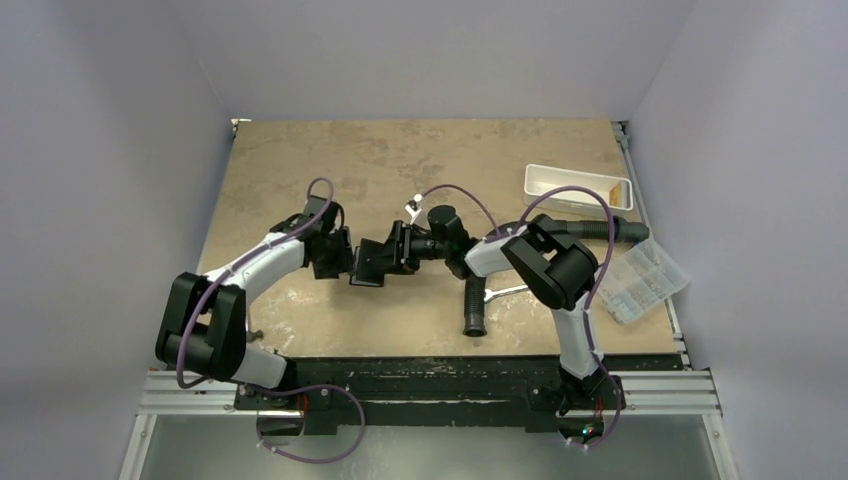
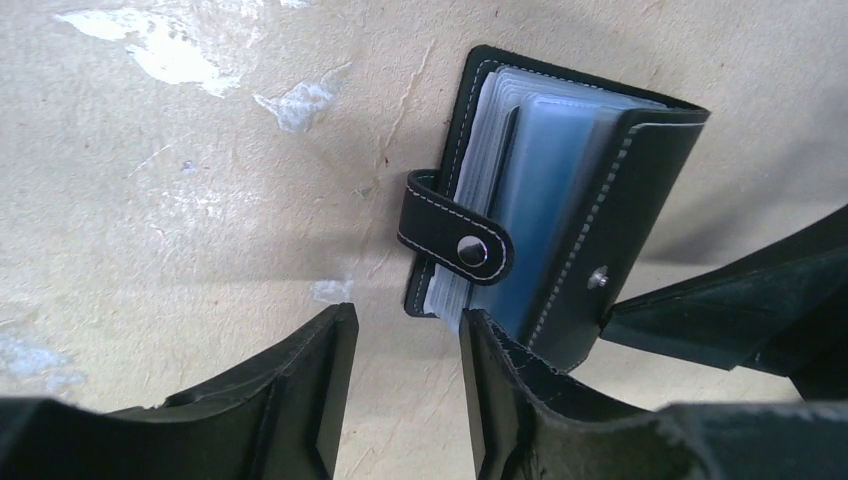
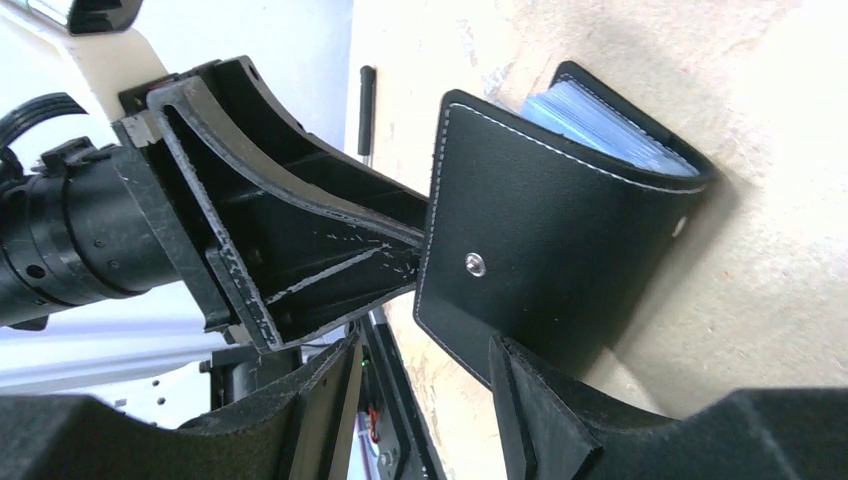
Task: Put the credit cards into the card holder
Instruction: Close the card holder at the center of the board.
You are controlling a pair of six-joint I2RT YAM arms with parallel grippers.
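Note:
The black card holder [image 1: 372,264] stands half open on the table between my two grippers. In the left wrist view the card holder [image 2: 640,190] shows clear sleeves and a loose snap strap. My left gripper [image 2: 405,345] is open with bare table between its fingers, and its right finger sits against the sleeves' lower edge. My right gripper [image 3: 425,375] is open too. The holder's cover [image 3: 560,250] hangs just over its right finger, with a gap to the other one. I cannot make out the credit cards; a tan patch lies at the right end of the white tray [image 1: 560,176].
A black ribbed hose and a silver wrench [image 1: 507,292] lie just right of centre. A clear compartment box [image 1: 645,278] sits at the right edge, under the right arm's cable. The arms [image 1: 270,260] nearly meet at mid-table.

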